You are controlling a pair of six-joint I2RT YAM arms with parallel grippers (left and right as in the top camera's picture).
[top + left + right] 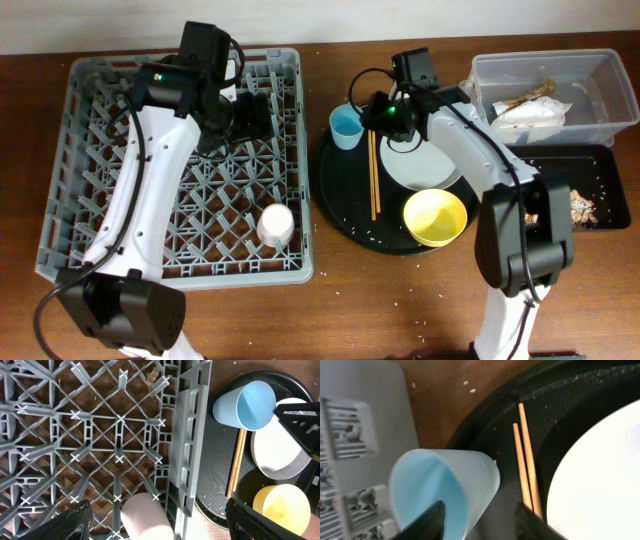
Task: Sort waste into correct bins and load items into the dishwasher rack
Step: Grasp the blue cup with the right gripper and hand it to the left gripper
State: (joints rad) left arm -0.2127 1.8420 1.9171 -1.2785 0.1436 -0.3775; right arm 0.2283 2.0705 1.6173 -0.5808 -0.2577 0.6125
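Note:
The grey dishwasher rack [180,265] fills the left side. A pale-pink cup [276,225] lies in its front right corner. My left gripper [252,112] hovers open over the rack's back right; in the left wrist view [170,522] the pink cup [145,517] lies below, between the spread fingers. The light-blue cup [347,127], chopsticks [375,175], plate [425,160] and yellow bowl [435,217] sit on the round black tray. My right gripper [480,522] is closing, with one finger inside the blue cup [445,490] and one outside its wall.
A clear tub [540,60] at the back right holds a white paper wrapper [530,117] and a gold-brown wrapper [527,98]. A shallow black tray [560,155] in front of it holds food scraps [582,207]. Rice grains dot the round tray [340,205] and the table.

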